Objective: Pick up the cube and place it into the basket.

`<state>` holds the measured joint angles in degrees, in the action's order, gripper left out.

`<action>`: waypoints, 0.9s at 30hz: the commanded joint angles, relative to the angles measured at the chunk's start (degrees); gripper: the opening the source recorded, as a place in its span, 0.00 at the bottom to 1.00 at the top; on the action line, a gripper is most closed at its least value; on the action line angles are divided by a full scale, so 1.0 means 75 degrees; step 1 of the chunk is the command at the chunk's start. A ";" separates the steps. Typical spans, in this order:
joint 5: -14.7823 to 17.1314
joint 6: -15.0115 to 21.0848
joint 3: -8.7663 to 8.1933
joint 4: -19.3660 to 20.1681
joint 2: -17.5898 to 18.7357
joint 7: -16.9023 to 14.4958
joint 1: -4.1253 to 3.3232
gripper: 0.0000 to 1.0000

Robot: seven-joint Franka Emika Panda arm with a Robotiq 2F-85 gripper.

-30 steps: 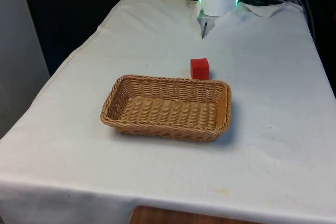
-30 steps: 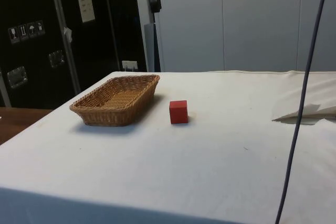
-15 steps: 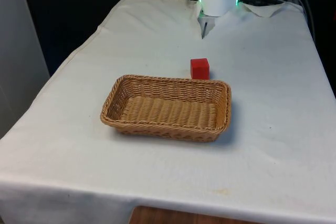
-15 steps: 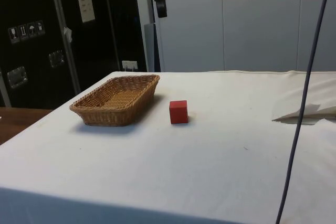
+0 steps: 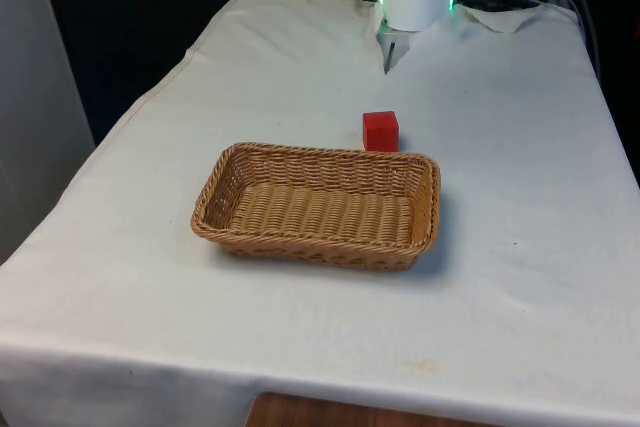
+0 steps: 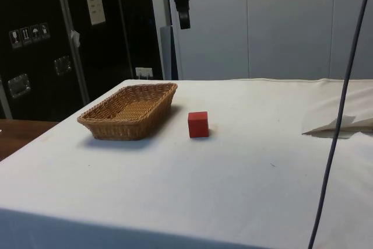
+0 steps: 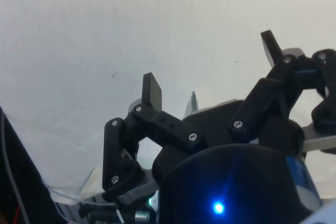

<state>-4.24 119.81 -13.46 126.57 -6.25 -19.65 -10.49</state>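
The cube (image 5: 380,131) sits on the table (image 5: 520,207) just beside the basket (image 5: 318,204) (far rim side) — an easy short carry. The hand (image 7: 210,64) hangs high above, fingers spread, empty — ready to descend.

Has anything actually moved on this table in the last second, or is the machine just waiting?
The black two-finger pincer has come down a little in the side view, high above the table, its fingers spread with nothing between them. The small red cube and the woven wicker basket lie where they were on the white cloth, the cube just beyond the basket's far rim.
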 commanded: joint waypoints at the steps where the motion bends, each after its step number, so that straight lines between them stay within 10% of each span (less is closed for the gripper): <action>1: 0.0023 0.0084 -0.0008 0.0053 0.0000 -0.0015 0.0000 1.00; 27: 0.0642 0.1497 -0.0206 0.1138 0.0244 -0.0420 0.0000 1.00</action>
<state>0.00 130.41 -14.90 134.87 -4.47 -22.35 -10.49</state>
